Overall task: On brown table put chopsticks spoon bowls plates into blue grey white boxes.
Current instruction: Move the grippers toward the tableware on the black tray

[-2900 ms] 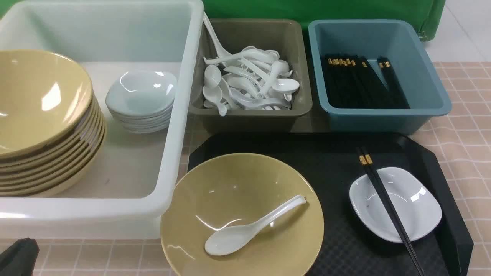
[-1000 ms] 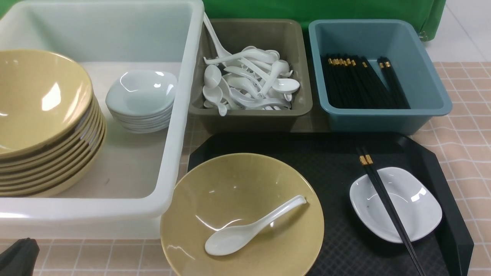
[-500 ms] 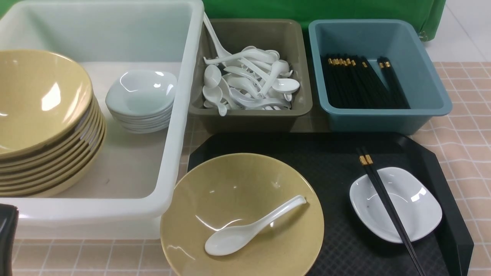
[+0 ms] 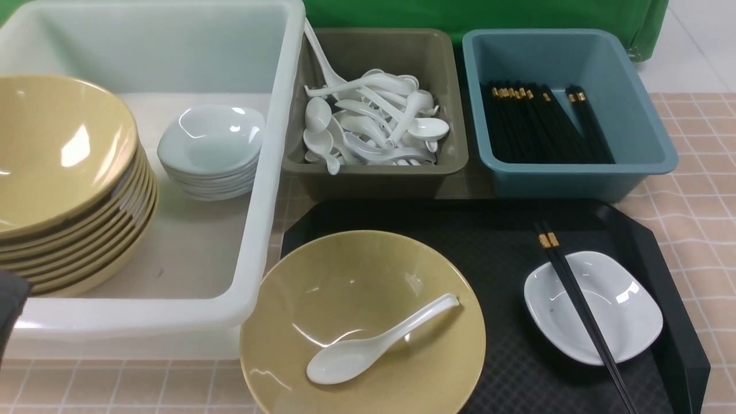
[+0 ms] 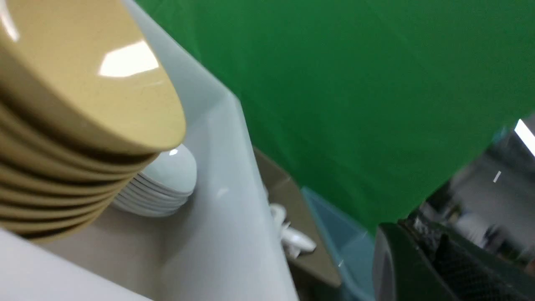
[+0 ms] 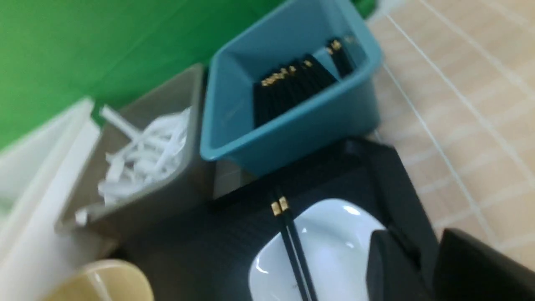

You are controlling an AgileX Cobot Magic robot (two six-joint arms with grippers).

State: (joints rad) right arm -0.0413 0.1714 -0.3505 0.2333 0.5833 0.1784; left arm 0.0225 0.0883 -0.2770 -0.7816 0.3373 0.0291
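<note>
Right hand (image 6: 426, 261), only in right wrist view.

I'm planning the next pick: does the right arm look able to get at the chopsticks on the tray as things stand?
Probably yes: the chopsticks lie uncovered across the plate, and nothing shows between them and the right gripper.

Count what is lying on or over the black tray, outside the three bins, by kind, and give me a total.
Yellow bowl: 1
White spoon: 1
Small white dish: 1
Black chopsticks: 2
Total: 5
</note>
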